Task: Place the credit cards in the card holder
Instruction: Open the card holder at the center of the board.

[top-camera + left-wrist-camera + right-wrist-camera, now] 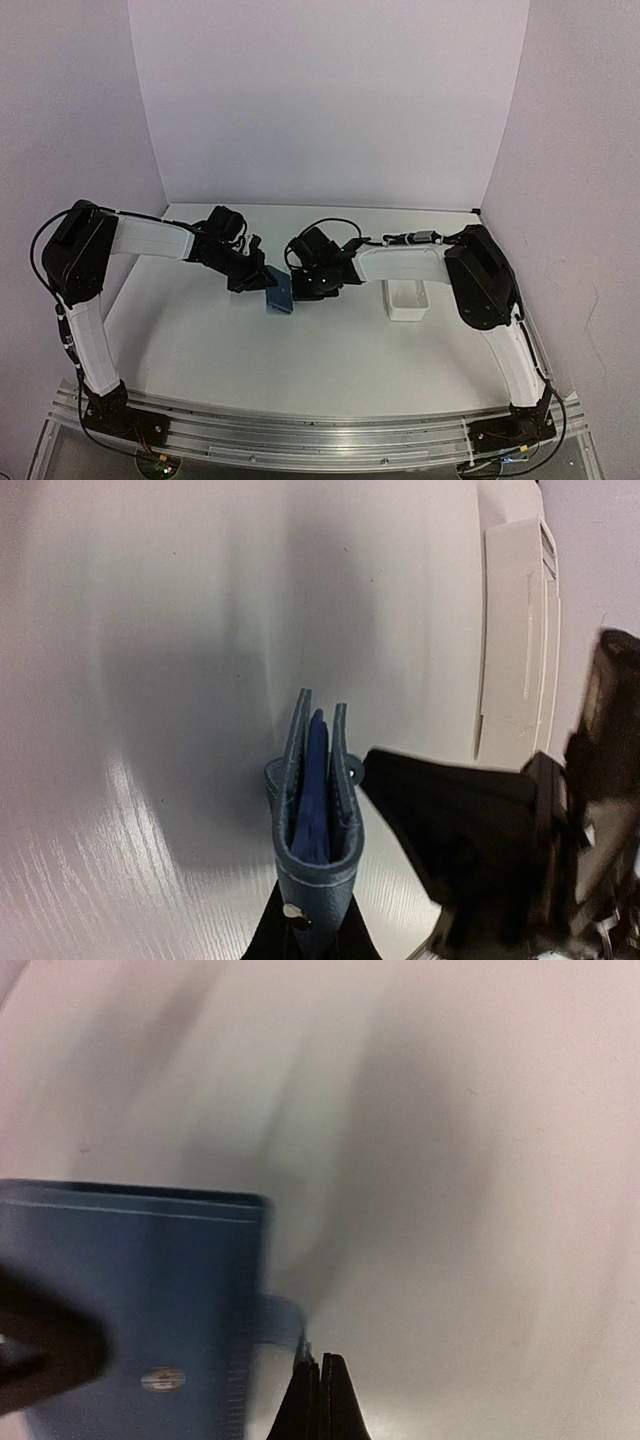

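The dark-blue card holder (279, 295) stands on edge at the table's middle, between my two grippers. My left gripper (262, 280) is shut on its folded spine end, next to the metal snap (294, 912). In the left wrist view the holder (345, 815) gapes open upward with a deep-blue flat sheet (315, 780) between its covers; I cannot tell if that is a card or a page. My right gripper (320, 1360) is shut, its tips touching the end of the snap tab (280, 1318). No loose credit cards are in view.
A long white rectangular tray (407, 300) stands on the table right of the grippers, under the right arm; it also shows in the left wrist view (520, 630). White walls close off the back and both sides.
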`<action>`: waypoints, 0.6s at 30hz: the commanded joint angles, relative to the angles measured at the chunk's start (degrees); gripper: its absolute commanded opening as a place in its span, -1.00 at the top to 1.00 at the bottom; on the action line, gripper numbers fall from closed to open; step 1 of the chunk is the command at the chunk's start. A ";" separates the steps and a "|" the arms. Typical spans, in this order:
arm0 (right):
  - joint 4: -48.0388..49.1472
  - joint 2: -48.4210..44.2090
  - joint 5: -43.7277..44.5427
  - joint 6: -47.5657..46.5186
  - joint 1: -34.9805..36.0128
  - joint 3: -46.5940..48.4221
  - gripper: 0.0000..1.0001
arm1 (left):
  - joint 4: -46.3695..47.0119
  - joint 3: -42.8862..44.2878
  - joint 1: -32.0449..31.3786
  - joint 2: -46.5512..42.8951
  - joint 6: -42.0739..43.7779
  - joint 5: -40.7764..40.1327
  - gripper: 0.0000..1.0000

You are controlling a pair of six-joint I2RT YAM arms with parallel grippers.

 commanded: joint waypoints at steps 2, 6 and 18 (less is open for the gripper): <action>-4.55 -4.45 4.78 -1.17 -4.34 -4.21 1.00 | -1.04 2.41 -0.08 -3.61 3.90 -0.16 1.00; -4.41 -5.73 2.62 -3.20 -4.47 -4.32 1.00 | -0.23 2.12 -0.06 -3.82 5.91 0.35 1.00; 4.08 -16.78 -22.67 -15.04 -5.28 -7.72 -0.61 | 3.97 2.38 -0.08 -10.69 25.87 -4.91 1.00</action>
